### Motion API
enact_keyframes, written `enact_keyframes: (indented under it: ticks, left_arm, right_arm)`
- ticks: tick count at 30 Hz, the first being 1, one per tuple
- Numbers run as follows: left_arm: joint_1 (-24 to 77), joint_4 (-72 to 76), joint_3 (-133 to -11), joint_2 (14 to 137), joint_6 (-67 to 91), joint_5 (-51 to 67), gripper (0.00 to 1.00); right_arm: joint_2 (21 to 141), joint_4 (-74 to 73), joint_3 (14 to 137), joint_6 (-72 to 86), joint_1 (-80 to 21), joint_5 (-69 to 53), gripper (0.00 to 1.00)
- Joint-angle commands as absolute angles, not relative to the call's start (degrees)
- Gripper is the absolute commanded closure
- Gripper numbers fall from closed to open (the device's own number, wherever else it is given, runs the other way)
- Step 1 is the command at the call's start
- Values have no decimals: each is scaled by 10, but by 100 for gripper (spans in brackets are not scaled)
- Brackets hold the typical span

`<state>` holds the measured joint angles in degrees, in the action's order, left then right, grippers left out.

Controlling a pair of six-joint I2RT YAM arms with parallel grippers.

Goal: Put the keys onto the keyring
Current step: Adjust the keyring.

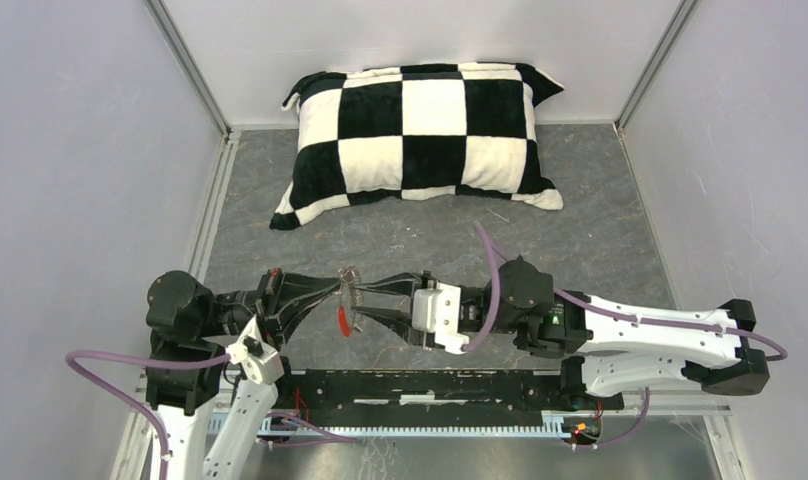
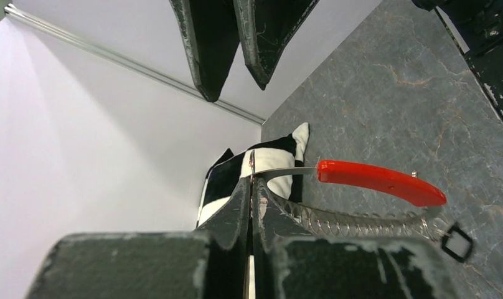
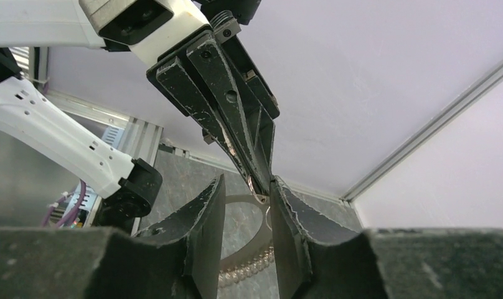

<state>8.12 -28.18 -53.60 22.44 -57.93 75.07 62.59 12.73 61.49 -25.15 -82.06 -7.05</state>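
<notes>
Open table (image 1: 600, 230) lies between the pillow (image 1: 420, 135) and the meeting fingers (image 1: 390, 287).

top: overhead, far, facing table (image 1: 580, 230) | wrists: close, facing each other | shared: keyring (image 2: 380, 182)

The keyring (image 2: 355, 222) is shiny coiled metal with a glossy red section (image 2: 380, 182); the pillow (image 1: 420, 130) is plush cloth.

The two tiny keys cannot be made out in any view. From above, the thin silvery coiled-wire keyring (image 1: 345, 322) with its short red section is visible at the meeting fingertips. In the right wrist view the black fingers (image 3: 202, 243) of the right gripper (image 3: 248, 182) hide most of its coil. In the left wrist view the left gripper (image 2: 250, 187) covers most of the black-and-white chequered pillow (image 2: 280, 163).
</notes>
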Motion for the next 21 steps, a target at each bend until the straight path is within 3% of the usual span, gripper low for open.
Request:
enact_keyframes:
  ticks: [1,13,21]
  left_arm:
    - [80,-272,-565,250,-579,754,98]
    - [80,-323,-571,278,-526,747,98]
    - [80,-381,-527,290,-506,763,98]
  right_arm:
    - [652,22,703,-279,-822,-39,61]
    - [692,-110,758,-246,-786,-4,55]
    - [592,-35,509,-116,-602,-125,41]
